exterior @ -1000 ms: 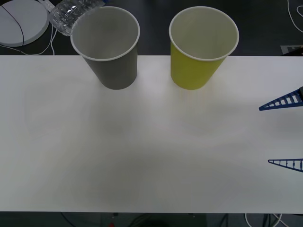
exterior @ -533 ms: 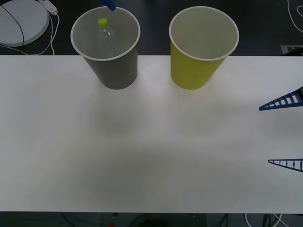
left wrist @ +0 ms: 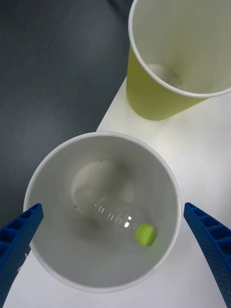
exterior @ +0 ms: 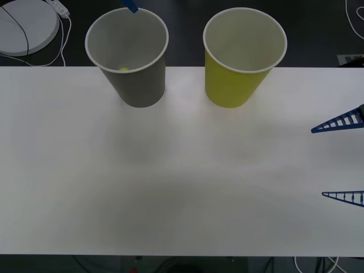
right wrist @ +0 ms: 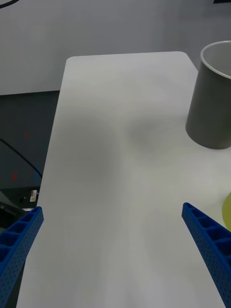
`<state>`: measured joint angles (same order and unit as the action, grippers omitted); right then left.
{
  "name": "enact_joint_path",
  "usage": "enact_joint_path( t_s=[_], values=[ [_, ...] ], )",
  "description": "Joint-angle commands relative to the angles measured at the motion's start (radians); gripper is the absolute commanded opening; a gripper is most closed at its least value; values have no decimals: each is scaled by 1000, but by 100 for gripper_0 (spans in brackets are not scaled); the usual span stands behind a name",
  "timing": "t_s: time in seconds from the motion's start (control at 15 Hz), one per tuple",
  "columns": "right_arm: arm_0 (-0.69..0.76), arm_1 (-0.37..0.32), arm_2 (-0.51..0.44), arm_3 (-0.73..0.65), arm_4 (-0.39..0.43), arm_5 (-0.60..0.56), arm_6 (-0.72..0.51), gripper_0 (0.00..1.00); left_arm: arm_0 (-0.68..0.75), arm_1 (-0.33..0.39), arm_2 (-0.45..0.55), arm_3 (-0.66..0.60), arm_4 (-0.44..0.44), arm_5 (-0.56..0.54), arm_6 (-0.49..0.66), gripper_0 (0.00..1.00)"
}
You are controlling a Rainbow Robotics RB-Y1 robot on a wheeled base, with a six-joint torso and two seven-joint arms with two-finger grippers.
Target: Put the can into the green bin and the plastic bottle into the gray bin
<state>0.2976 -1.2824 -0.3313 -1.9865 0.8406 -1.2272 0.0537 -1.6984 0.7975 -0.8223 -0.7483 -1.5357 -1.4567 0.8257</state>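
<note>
White worktop (exterior: 182,182) carrying gray bin (exterior: 136,85) and green bin (exterior: 233,85) side by side at its far edge, bottle (left wrist: 120,219) lying inside gray bin, left tool (left wrist: 115,250) spread wide above it, right tool (exterior: 341,159) likewise spread, over right edge.

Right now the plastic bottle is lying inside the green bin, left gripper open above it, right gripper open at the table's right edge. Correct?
Not quite: the plastic bottle lies inside the gray bin, not the green bin, whose visible inside holds no bottle. The left wrist view shows it. The rest stands: the left gripper is open above it, and the right gripper is open at the table's right edge.
</note>
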Motion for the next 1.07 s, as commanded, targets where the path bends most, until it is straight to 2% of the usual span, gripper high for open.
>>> enact_joint_path(
  t_s=[0.07,0.33,0.6,1.07],
  values=[
    [0,0,0,0,0,0,0,100,0,0,0,0,0,-1,0,100],
    [0,0,0,0,0,0,0,100,0,22,-15,-6,28,-16,-11,100],
    [0,0,0,0,0,0,0,100,6,95,-94,-71,128,-7,-19,100],
    [0,0,0,0,0,0,0,100,152,296,-94,-306,312,61,-43,100]
  ],
)
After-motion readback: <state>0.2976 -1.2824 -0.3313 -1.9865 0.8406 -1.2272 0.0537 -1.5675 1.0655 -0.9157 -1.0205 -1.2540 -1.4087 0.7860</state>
